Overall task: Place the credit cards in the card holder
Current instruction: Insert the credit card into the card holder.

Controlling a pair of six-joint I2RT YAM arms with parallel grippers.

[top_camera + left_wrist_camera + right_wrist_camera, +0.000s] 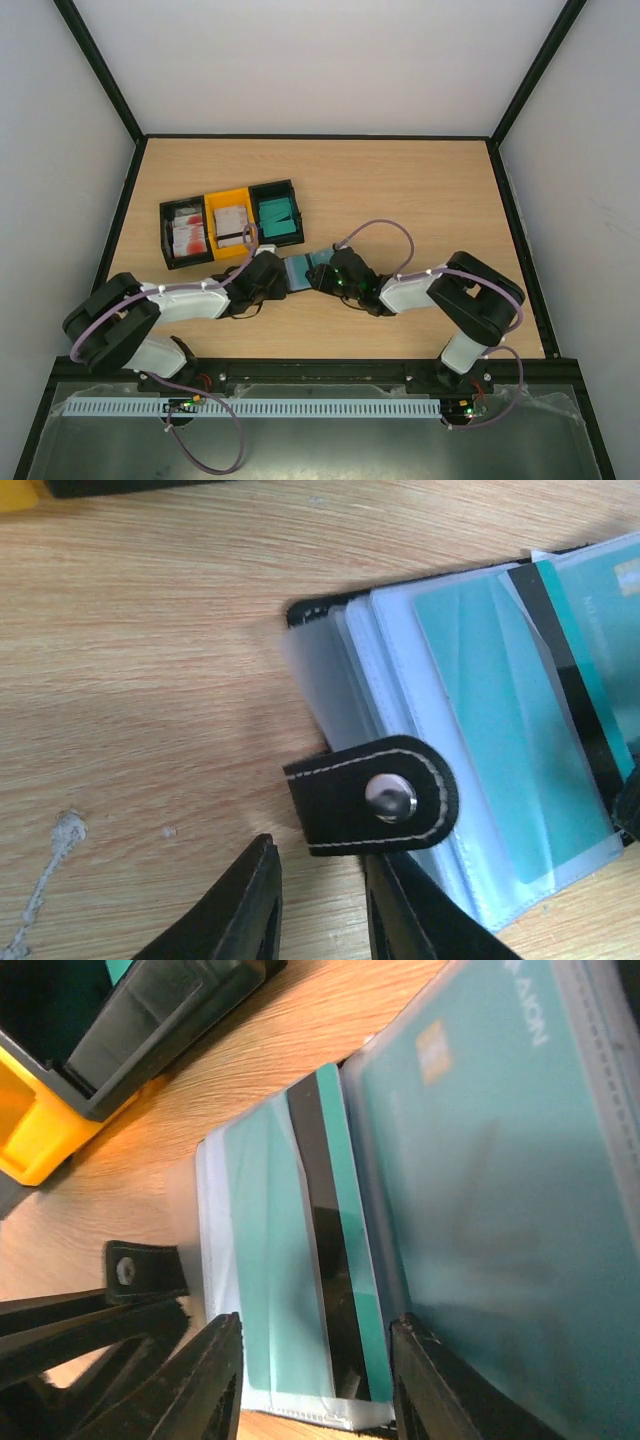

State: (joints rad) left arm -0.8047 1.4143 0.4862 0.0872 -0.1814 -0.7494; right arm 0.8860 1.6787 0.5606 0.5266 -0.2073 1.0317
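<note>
The black card holder (303,270) lies open on the table between my two grippers. Its snap tab (375,795) points at my left gripper (322,865), whose jaws stand slightly apart with only bare wood between them; the right finger (400,900) sits at the holder's edge just below the tab. A teal credit card with a dark stripe (335,1220) sits partly in a clear sleeve. My right gripper (318,1355) is open, its fingers straddling that card's near end without touching it. Another teal card (480,1160) fills the neighbouring sleeve.
Behind the holder stand three bins in a row: a black bin (185,235) with red-and-white cards, a yellow bin (230,222) with white striped cards, and a black bin (276,212) with teal cards. The table's raised black rim (125,215) runs round the edges.
</note>
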